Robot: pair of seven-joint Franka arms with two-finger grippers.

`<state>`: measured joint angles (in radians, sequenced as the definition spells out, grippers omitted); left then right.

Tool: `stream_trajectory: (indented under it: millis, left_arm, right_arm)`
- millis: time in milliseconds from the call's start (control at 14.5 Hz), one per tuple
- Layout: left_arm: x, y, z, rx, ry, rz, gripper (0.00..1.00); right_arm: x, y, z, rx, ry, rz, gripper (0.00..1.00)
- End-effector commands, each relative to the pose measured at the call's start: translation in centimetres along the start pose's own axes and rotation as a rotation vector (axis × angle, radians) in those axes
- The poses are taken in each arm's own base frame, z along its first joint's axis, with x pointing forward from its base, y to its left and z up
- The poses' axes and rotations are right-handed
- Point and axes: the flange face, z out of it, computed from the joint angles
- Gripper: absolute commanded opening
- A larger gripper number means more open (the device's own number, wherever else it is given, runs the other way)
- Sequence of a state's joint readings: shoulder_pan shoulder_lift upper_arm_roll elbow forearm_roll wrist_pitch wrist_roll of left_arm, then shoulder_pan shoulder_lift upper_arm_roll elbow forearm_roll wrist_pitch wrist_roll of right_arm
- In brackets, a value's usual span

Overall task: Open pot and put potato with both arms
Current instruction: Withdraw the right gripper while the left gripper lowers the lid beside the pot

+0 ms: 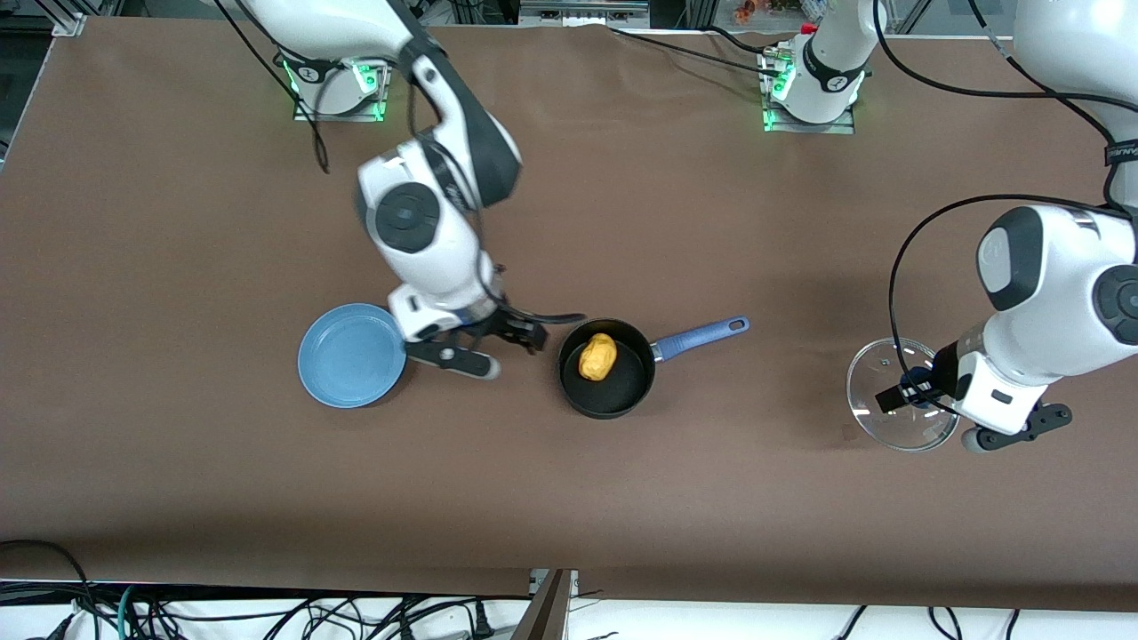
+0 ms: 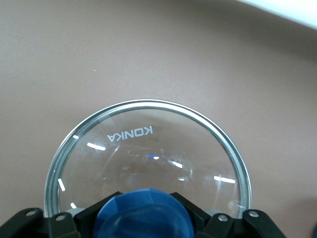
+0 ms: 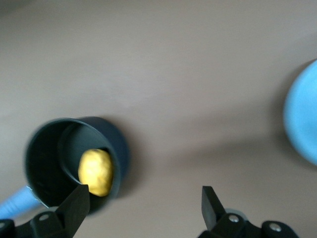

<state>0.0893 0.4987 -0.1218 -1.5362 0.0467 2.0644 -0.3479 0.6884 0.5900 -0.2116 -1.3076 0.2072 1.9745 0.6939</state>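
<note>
Even overhead light, front view sharp for you.
You get white glints on the glass lid [image 2: 148,163], and motion blur over the right wrist view's pot [image 3: 74,158].

Lid [image 2: 148,148] clear glossy glass, metal rim; pot [image 1: 607,370] matt black; table [image 1: 622,498] matt brown; plate [image 1: 351,356] smooth blue.

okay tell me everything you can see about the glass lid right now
The lid is a round dome of clear glass with a metal rim and a blue knob; "KONKA" is printed on the glass. It is off the pot, at the left arm's end of the table, tilted. The left gripper is shut on the knob. Whether its rim touches the table cannot be told.
</note>
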Motion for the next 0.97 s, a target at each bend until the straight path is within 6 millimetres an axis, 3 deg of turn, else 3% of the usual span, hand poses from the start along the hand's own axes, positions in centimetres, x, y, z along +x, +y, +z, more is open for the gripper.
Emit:
stream_trajectory:
  millis: [0,138,484,898]
  left_arm:
    - [-0.5,-1.5,0.6,0.011,0.026,0.046,0.38]
    - [-1.1,-1.7,1.8,0.014,0.015,0.046,0.38]
    - [-3.1,-2.2,6.3,0.029,0.031,0.072,0.38]
    - [-4.7,-3.0,9.7,0.050,0.024,0.095,0.39]
  right_arm:
    - [-0.2,6.3,-5.0,-0.043,-0.072,-0.094,1.00]
    - [0.0,9.8,-7.4,-0.057,-0.110,-0.128,1.00]
    - [1.1,15.7,-11.2,-0.096,-0.171,-0.180,1.00]
    - [1.9,22.6,-16.9,-0.080,-0.179,-0.274,1.00]
